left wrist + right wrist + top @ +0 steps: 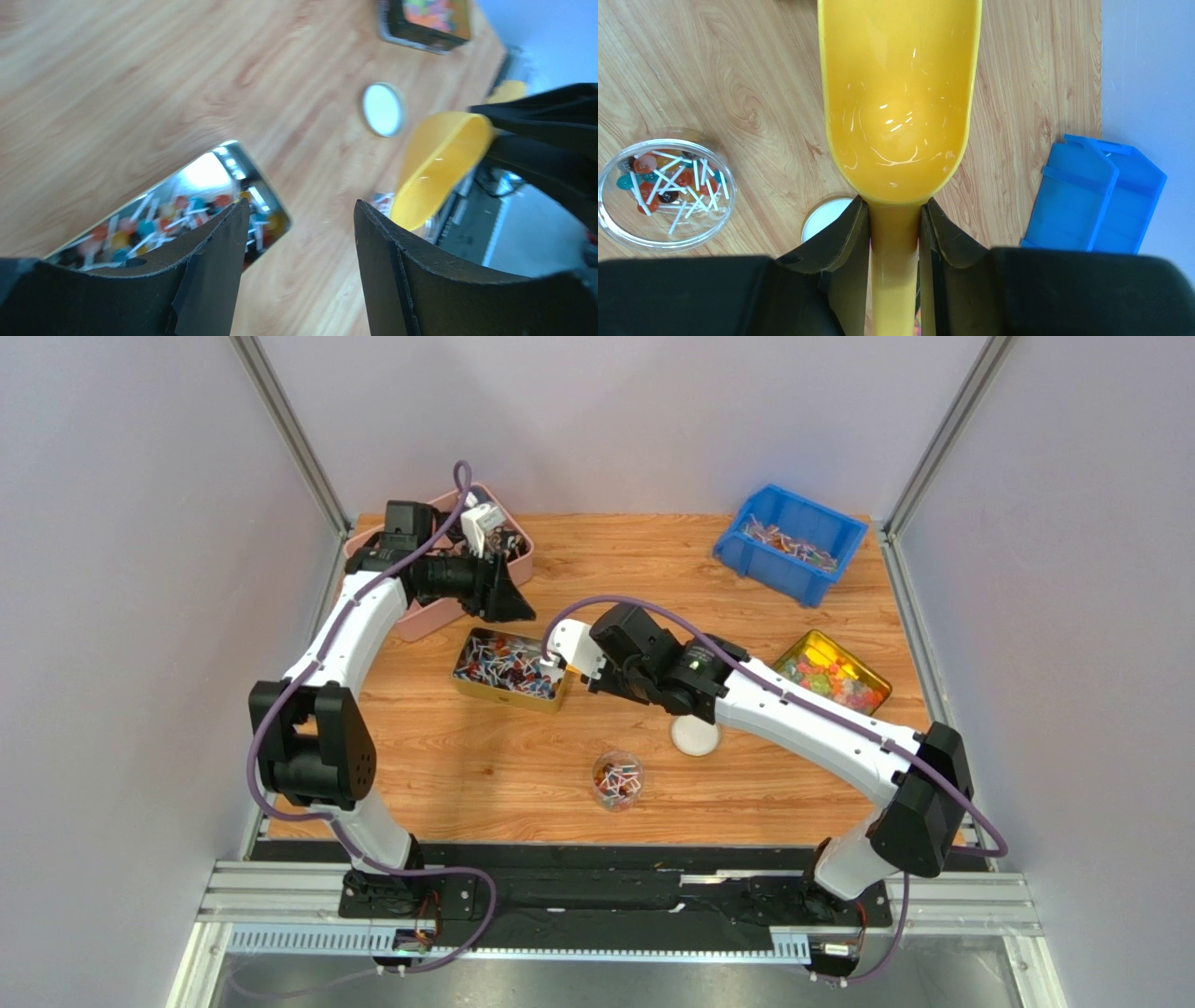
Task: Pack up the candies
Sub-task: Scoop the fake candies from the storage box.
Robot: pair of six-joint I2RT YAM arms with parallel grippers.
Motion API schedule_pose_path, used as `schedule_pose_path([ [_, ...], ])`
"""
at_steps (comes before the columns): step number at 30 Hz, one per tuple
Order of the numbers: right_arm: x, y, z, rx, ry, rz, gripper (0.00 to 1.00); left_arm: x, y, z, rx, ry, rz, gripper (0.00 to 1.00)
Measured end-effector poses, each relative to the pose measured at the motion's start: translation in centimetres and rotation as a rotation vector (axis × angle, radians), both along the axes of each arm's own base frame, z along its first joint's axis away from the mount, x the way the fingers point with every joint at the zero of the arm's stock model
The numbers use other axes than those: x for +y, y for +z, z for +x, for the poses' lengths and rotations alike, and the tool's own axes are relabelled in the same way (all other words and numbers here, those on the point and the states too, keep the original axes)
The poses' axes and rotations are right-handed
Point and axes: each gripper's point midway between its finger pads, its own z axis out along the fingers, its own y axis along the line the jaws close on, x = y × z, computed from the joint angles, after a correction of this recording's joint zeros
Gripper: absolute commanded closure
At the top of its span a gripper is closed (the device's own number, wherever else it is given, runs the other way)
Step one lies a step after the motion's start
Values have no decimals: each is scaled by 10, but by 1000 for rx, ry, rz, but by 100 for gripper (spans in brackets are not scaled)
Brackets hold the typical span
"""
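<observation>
Gripping scoop (899, 105) handle in right gripper (894, 206), empty bowl ahead of jaws. Left gripper (302, 210) wide, empty. Few candies (668, 182) in jar (619, 224) left of right jaws; likely early, more scooping needed.

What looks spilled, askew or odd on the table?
Nothing stands out. The candies sit inside their containers, none loose on the table; the jar stands upright, its white lid flat beside it. The yellow scoop in the right gripper is empty.

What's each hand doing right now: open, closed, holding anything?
Left hand: open, nothing between its fingers.
Right hand: closed on the handle of the yellow scoop, which is empty.
</observation>
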Motion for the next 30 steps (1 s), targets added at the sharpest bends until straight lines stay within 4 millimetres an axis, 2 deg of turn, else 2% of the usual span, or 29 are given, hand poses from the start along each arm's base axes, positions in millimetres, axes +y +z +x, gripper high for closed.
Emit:
schedule_pose_path([
  [5, 7, -1, 2, 0, 3, 26, 100, -21, 10, -21, 39, -117, -124, 38],
  [10, 11, 0, 4, -6, 2, 40, 100, -29, 19, -32, 55, -180, -198, 39],
  [20, 16, 9, 8, -27, 3, 69, 100, -43, 9, -45, 105, -237, -225, 41],
  [26, 21, 17, 12, -46, 3, 96, 100, -50, 4, -48, 125, -254, -223, 52],
  [29, 22, 18, 12, -48, 3, 99, 100, -51, 2, -49, 131, -259, -225, 62],
  [30, 23, 17, 13, -49, 3, 100, 100, -51, 2, -49, 134, -261, -227, 71],
])
